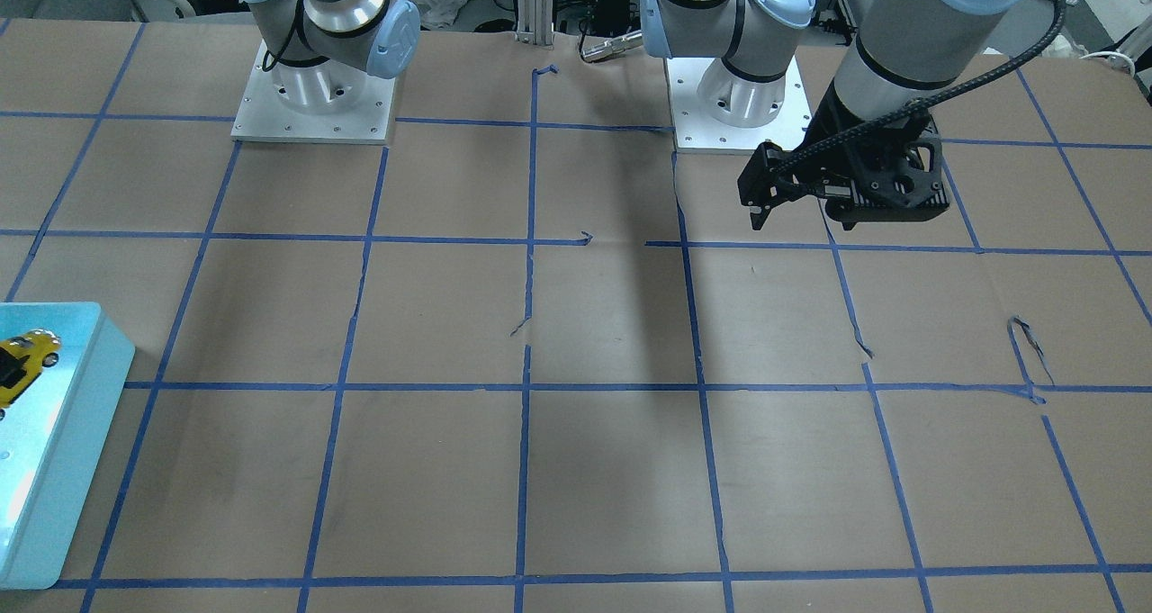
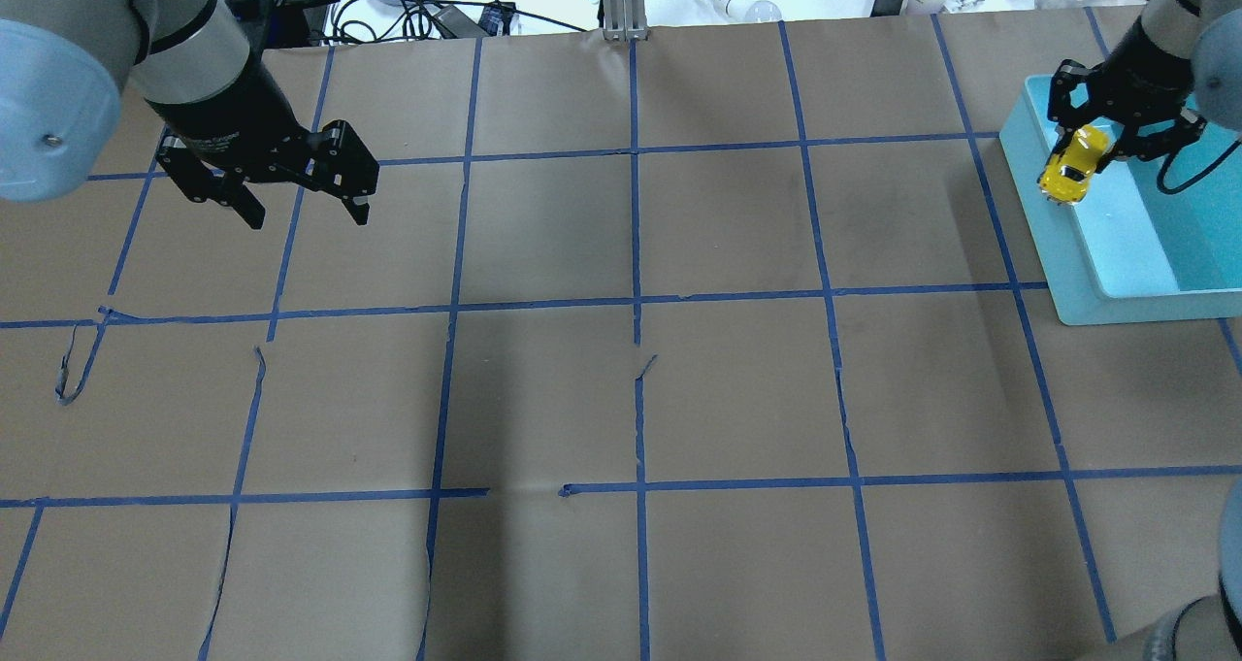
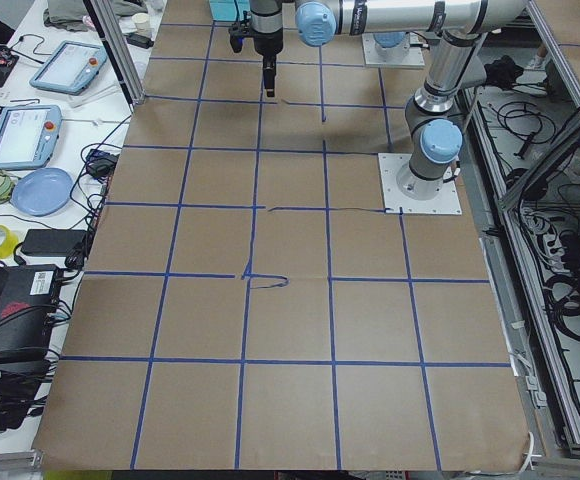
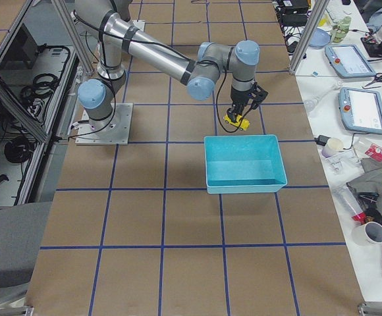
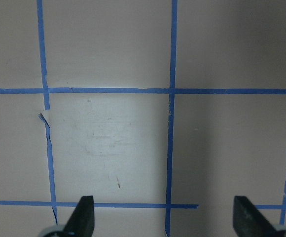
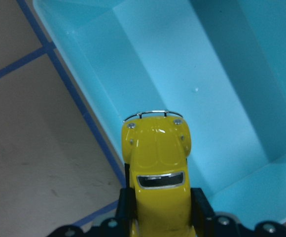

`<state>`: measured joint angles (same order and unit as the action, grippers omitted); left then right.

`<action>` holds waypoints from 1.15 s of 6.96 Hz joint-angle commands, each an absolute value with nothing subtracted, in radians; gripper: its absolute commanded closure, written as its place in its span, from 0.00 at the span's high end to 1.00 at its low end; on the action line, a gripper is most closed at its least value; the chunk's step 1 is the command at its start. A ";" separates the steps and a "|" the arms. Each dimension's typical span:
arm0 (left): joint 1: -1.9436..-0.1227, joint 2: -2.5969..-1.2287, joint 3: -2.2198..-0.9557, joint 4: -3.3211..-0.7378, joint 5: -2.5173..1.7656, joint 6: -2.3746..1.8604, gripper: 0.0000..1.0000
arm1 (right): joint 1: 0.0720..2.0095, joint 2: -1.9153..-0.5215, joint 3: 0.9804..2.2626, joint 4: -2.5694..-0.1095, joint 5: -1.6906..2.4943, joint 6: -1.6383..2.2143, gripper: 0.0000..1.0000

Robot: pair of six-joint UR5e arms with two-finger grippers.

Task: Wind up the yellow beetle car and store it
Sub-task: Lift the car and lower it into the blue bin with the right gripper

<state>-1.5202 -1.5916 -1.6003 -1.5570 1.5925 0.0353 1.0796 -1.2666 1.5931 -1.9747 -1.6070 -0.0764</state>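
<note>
The yellow beetle car (image 2: 1071, 164) is pinched at its rear between the fingers of my right gripper (image 2: 1085, 152). It hangs over the left rim of the turquoise bin (image 2: 1155, 309), about level. The right wrist view shows the car (image 6: 157, 158) from above, with the fingers (image 6: 125, 210) against both its sides and the bin (image 6: 207, 74) below. The car also shows in the front view (image 1: 27, 355) and the right-side view (image 4: 236, 121). My left gripper (image 2: 308, 218) is open and empty above the paper, far from the bin.
Brown paper with a blue tape grid covers the table (image 2: 631, 399). Both arm bases (image 1: 313, 100) stand on metal plates at the robot's edge. Tablets, cables and bottles lie beyond the table's far edge (image 4: 349, 62).
</note>
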 commanded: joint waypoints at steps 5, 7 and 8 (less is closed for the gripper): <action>-1.519 -1.591 -1.603 -1.557 1.594 0.037 1.00 | 0.971 -1.048 1.595 -2.266 -1.562 -0.515 0.09; -1.519 -1.591 -1.603 -1.555 1.592 0.037 1.00 | 0.971 -1.028 1.608 -2.272 -1.562 -0.555 0.20; -1.519 -1.592 -1.601 -1.555 1.594 0.034 1.00 | 0.971 -1.023 1.612 -2.298 -1.563 -0.557 0.33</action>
